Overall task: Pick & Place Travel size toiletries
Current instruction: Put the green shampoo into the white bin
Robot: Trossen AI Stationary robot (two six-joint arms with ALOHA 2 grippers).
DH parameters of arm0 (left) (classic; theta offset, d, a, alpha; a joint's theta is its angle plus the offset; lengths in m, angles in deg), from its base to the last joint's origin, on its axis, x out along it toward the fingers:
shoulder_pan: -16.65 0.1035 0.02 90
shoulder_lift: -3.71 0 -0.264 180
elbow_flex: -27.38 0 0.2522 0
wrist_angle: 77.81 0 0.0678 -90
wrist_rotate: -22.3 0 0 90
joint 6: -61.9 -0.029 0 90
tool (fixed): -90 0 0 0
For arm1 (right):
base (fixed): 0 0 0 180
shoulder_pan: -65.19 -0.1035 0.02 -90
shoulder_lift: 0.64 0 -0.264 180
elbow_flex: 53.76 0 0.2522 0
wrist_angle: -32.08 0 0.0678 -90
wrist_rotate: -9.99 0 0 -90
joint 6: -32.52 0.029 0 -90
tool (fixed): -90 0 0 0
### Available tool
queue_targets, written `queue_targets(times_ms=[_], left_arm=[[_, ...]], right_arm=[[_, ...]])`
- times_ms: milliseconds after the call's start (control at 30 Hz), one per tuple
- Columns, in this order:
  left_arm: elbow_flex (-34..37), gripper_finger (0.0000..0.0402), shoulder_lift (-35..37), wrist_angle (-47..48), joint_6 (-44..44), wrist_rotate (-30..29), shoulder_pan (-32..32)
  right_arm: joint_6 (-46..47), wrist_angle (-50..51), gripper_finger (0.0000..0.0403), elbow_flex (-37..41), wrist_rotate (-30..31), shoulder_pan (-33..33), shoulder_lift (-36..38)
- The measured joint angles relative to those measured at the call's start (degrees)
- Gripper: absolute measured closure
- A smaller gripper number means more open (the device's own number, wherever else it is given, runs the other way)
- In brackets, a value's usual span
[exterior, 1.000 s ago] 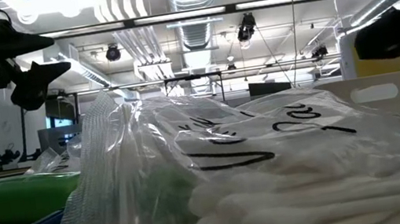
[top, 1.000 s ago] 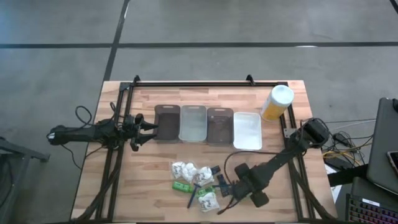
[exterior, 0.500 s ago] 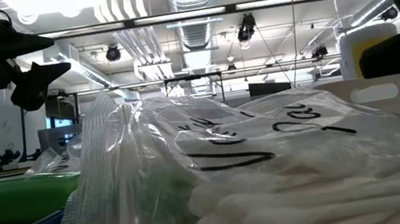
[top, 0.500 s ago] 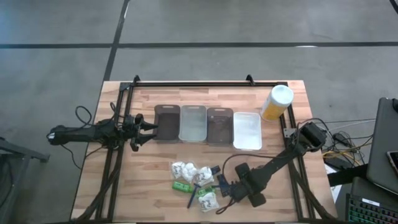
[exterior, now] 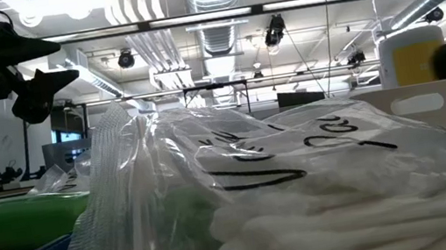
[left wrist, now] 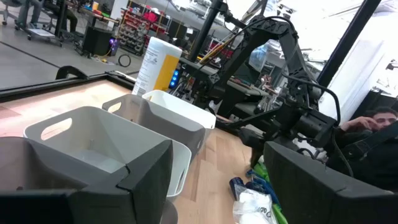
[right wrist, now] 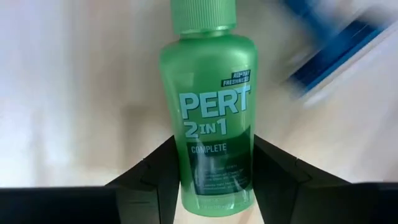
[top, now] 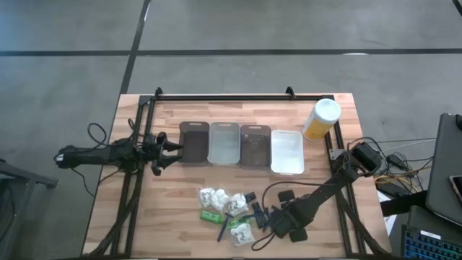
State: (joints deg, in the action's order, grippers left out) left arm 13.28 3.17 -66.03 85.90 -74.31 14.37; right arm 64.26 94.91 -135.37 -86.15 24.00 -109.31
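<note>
The toiletries lie in a pile near the table's near edge: white wrinkly packets (top: 216,196), a green tube (top: 211,216), a dark blue razor (top: 222,230) and a small black piece (top: 250,197). My right gripper (top: 291,220) is low at the pile's right side and is shut on a small green PERT bottle (right wrist: 214,106). In the low view a clear packet of cotton swabs (exterior: 305,201) fills the front, with a green tube (exterior: 25,221) lying beside it. My left gripper (top: 170,148) waits open beside the leftmost brown tray (top: 194,142). My right gripper (right wrist: 216,193) pinches the green bottle's bottom end (right wrist: 214,186) between its two fingers (right wrist: 158,177), one on each side wall. The fingers point down at the bottle's sides, and its cap (right wrist: 204,15) points away from them. Whether the bottle rests on the wood or is lifted, I cannot tell.
Four trays stand in a row mid-table: brown, clear (top: 223,142), brown (top: 254,146) and white-clear (top: 286,151). A tall yellow bottle with a white cap (top: 321,119) stands at the far right. Bare wood lies between the trays and the pile.
My right arm has shifted a little toward the table's near edge while its gripper has stayed at the pile's right side. In the low view its dark shape has drawn off to the right, uncovering the yellow bottle.
</note>
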Motion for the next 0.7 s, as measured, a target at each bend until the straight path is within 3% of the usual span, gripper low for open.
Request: queue_targets(times_ms=[167,333,700], left_arm=[[0.0,0.0145,0.02,0.02,-0.01,0.01,0.0],[0.0,0.0145,0.0,0.02,-0.02,0.01,0.0],[0.0,0.0145,0.0,-0.02,-0.02,-0.04,0.04]], right_arm=[[11.76,0.92,0.0244,-0.01,-1.48,-1.62,4.51],[33.03,0.92,0.0247,0.0,1.56,-2.5,8.83],[81.94,7.34,0.0242,0.99,28.73,-0.93,21.7]])
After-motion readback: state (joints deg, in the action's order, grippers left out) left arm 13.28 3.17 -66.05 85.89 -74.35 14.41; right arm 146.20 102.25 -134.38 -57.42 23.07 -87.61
